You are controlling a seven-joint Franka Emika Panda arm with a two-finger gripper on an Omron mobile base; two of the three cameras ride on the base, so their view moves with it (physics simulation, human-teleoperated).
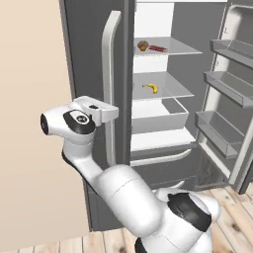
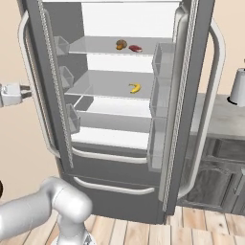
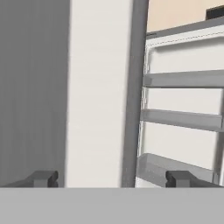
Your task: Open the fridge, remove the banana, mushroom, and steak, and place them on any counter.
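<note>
The fridge (image 1: pixel 89 44) stands with both upper doors swung open, white inside. On the top shelf lie the tan mushroom (image 1: pixel 143 45) (image 2: pixel 121 44) and, next to it, the red steak (image 1: pixel 158 48) (image 2: pixel 136 48). One shelf lower rests the yellow banana (image 1: pixel 151 88) (image 2: pixel 135 88). My gripper (image 1: pixel 111 112) (image 2: pixel 25 91) (image 3: pixel 113 179) is at the left door's pale vertical handle (image 1: pixel 111 64) (image 3: pixel 98 87). It is open, and the handle runs between its wide-apart fingertips (image 3: pixel 43 178) with a gap on each side. The counter (image 2: pixel 217 119) lies right of the fridge.
The right door with its bins (image 1: pixel 232 84) juts out toward me. A pale cup-like vessel (image 2: pixel 238 86) stands on the counter. A beige wall (image 1: pixel 29 123) flanks the fridge's left side. Two lower drawers (image 2: pixel 112 174) are shut above the wooden floor (image 2: pixel 143 229).
</note>
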